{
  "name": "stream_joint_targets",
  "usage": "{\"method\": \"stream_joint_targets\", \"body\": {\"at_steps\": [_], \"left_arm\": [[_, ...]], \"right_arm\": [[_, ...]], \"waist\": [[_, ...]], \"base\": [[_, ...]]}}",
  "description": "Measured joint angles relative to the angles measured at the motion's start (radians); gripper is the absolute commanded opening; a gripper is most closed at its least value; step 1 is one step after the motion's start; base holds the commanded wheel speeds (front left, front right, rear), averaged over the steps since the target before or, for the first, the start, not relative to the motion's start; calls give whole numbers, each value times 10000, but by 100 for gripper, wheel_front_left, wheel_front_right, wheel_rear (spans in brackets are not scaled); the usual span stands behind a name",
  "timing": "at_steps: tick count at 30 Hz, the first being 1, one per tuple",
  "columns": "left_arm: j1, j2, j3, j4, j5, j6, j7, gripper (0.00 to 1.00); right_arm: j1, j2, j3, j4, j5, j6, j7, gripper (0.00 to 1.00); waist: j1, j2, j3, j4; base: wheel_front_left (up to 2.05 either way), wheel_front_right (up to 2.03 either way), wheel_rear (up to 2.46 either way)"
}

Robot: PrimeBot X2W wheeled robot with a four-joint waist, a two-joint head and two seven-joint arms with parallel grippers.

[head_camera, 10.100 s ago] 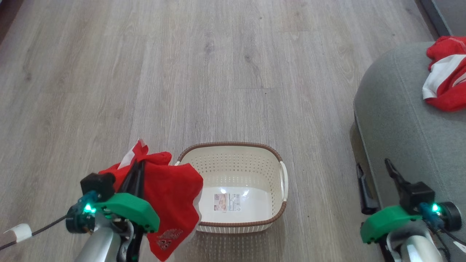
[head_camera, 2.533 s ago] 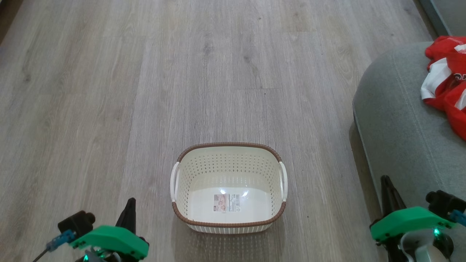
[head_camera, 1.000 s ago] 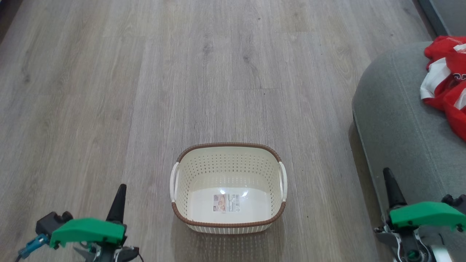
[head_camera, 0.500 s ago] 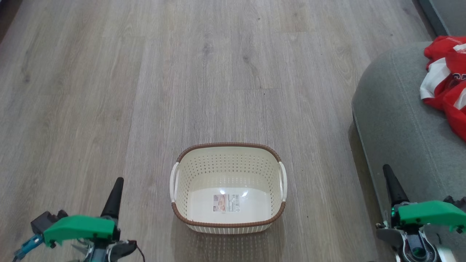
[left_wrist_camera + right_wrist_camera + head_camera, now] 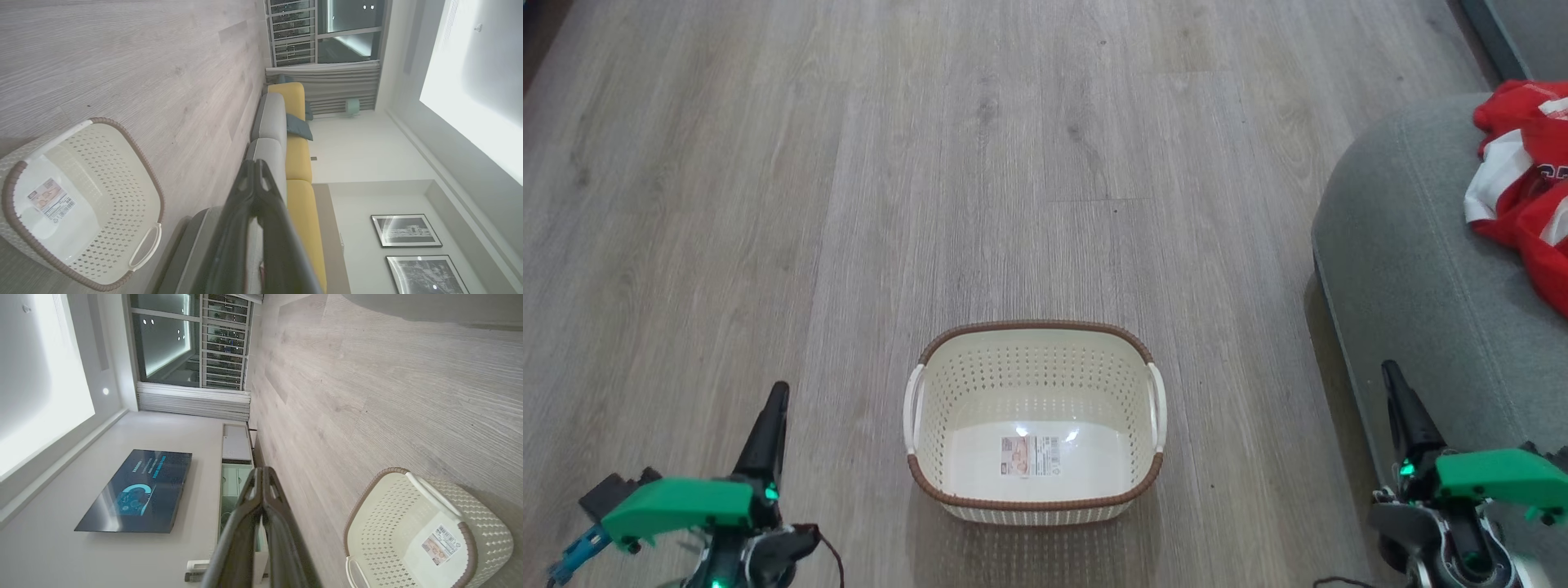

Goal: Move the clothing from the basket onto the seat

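Observation:
The cream basket [image 5: 1036,347] stands on the wood floor with just its label inside, and nothing red in it. It also appears in the left wrist view [image 5: 106,192] and the right wrist view [image 5: 392,522]. Both red-and-white garments [image 5: 1523,184] lie bunched on the grey-green seat [image 5: 1413,261] at the right edge. My left gripper [image 5: 778,392] is at the lower left, fingers together and empty [image 5: 256,167]. My right gripper [image 5: 1388,374] sits at the lower right beside the seat's front, also shut and empty [image 5: 261,473].
Open wood floor [image 5: 931,163] stretches ahead and to the left. A grey and yellow sofa [image 5: 286,134] shows past the basket in the left wrist view. A wall screen [image 5: 139,490] and a low cabinet [image 5: 235,457] show in the right wrist view.
Ten seconds ago my left gripper held a red garment beside the basket; now both garments lie on the seat. In the last second both grippers crept slightly upward in view, the left also drifting left.

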State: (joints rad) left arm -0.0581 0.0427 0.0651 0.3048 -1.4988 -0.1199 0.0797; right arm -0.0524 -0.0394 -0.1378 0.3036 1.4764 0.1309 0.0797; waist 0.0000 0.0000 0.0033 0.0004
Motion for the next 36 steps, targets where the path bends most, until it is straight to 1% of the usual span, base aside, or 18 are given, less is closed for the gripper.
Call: {"method": "stream_joint_targets", "body": {"at_steps": [11,36], "left_arm": [[-1,-2,104,-245,-1037,-13,261,0],[-1,-2,127,-255,-1035,-15,261,0]], "right_arm": [[-1,-2,2,-192,1239,0,278,0],[-2,-2,2,-198,1266,0,278,0]], "waist": [[0,0,-2,-5],[0,0,-2,-5]], "base": [[0,0,0],[0,0,0]]}}
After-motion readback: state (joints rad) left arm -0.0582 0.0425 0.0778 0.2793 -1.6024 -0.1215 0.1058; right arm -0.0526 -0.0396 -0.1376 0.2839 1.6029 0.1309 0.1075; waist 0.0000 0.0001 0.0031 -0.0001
